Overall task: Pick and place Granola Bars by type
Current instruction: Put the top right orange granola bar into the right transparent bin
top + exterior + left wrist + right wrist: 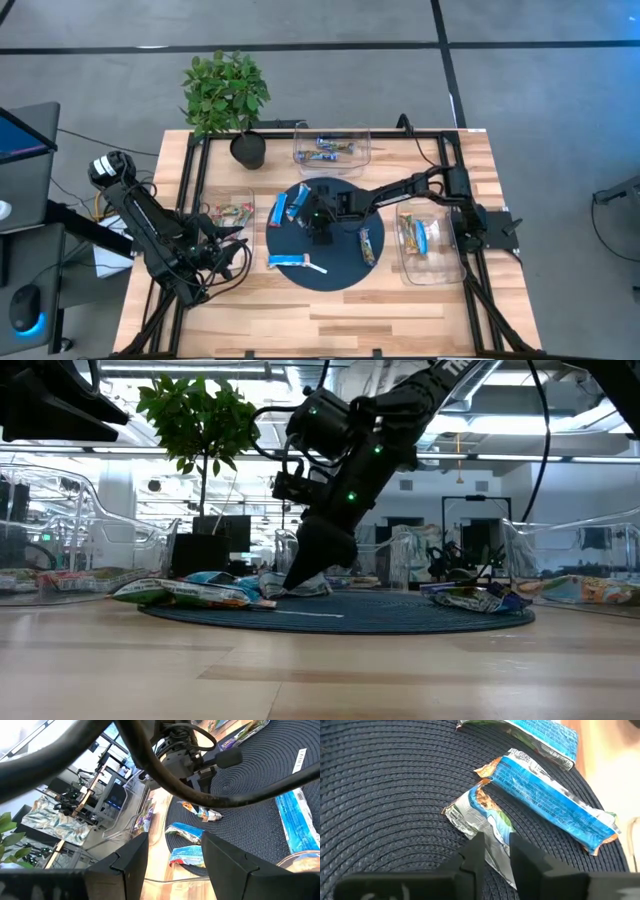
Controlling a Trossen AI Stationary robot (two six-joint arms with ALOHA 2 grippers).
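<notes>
Dark woven mat [330, 272] holds your loose Granola Bars; at its nine o'clock, off the mat, the left gripper [232, 258] waits with fingers apart, empty. At the mat's centre the right gripper [496, 851] stands narrowed on a silver-wrapped bar [487, 827], probably to carry it to a bin [432, 275] at three o'clock.

Round mat [330, 270] at table [400, 310] centre, several granola bars [296, 262] on it. Right gripper [318, 232] over mat middle. One bin [331, 146] behind mat, one right [428, 247], one left [226, 213]. Plant [226, 92] at back left.
</notes>
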